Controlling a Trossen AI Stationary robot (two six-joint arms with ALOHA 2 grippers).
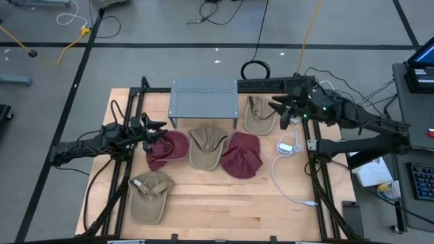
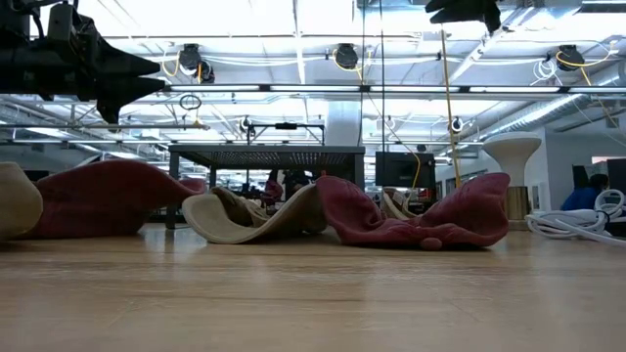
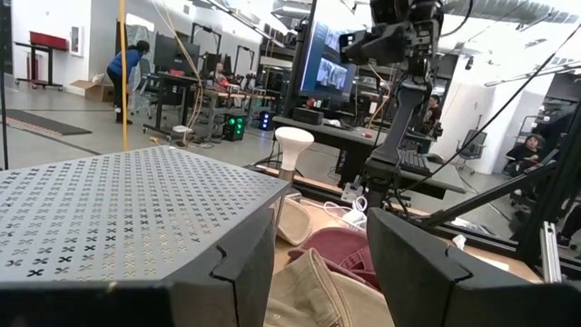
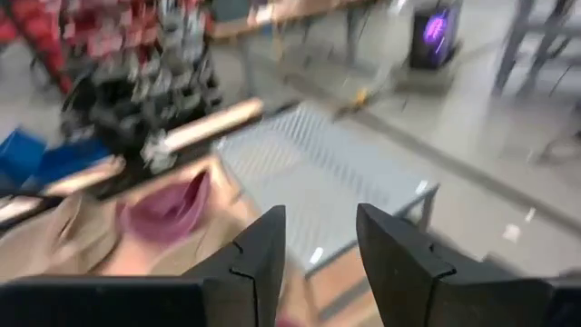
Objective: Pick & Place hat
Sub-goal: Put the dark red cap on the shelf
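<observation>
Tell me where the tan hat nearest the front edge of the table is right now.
In the high view, that tan hat lies alone at the table's front left, apart from the others, in front of the maroon hat under the left gripper.

The left arm reaches in from the table's left edge, its forearm roughly level and pointing toward the middle. The left gripper (image 1: 160, 129) hangs above the table, its two fingers (image 3: 238, 272) spread apart with nothing between them. The right arm comes in from the right side, bent at the elbow, its forearm angled toward the far edge. The right gripper (image 1: 277, 107) is raised high, fingers (image 4: 259, 254) parted and empty.
</observation>
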